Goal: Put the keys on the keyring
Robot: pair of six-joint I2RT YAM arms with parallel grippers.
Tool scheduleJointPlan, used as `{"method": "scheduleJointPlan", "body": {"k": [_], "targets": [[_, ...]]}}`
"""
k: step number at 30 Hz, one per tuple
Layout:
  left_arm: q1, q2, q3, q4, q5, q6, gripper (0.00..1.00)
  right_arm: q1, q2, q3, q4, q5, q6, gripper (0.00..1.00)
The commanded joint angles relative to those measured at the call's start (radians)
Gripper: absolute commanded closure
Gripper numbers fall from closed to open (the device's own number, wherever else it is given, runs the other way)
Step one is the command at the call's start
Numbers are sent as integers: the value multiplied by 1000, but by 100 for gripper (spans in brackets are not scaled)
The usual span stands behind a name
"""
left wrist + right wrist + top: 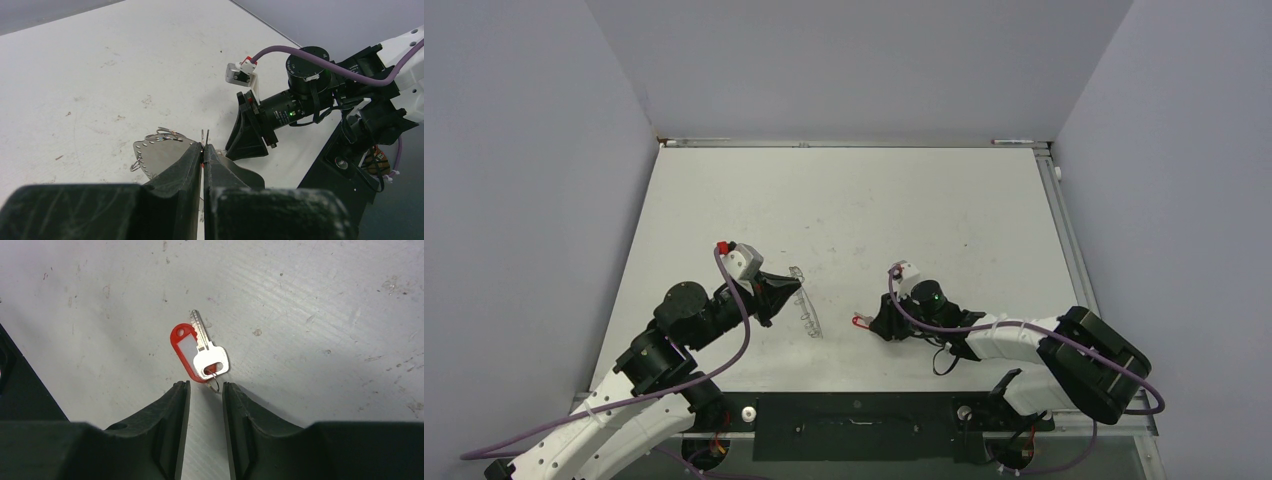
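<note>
L arm: bent, reaching twd centre; left gripper (204, 149) clamped on keyring (160, 156).
R arm: low, pointing twd left edge; right gripper (206, 387) fingers slightly apart.

A white worktop (854, 200) fills the centre of the overhead view, scuffed with small dark marks and faint scratches. Plain pale grey walls (844, 60) enclose it at the top, left and right of the frame. A thin metal rail (854, 144) edges its top and right sides. A black panel (854, 425) runs along the bottom centre. The light is soft and even.
</note>
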Motion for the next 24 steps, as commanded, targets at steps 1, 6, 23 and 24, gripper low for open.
{"method": "scheduleJointPlan", "body": {"k": [1, 6, 23, 24], "targets": [[8, -2, 6, 72, 9, -7, 100, -3, 2, -11, 47, -29, 6, 70], [7, 0, 6, 72, 10, -7, 100, -2, -4, -20, 57, -22, 8, 74], [6, 1, 6, 71, 6, -7, 100, -2, 21, -10, 71, 2, -1, 80], [7, 1, 6, 70, 6, -7, 100, -1, 26, -9, 71, 2, -2, 80]]}}
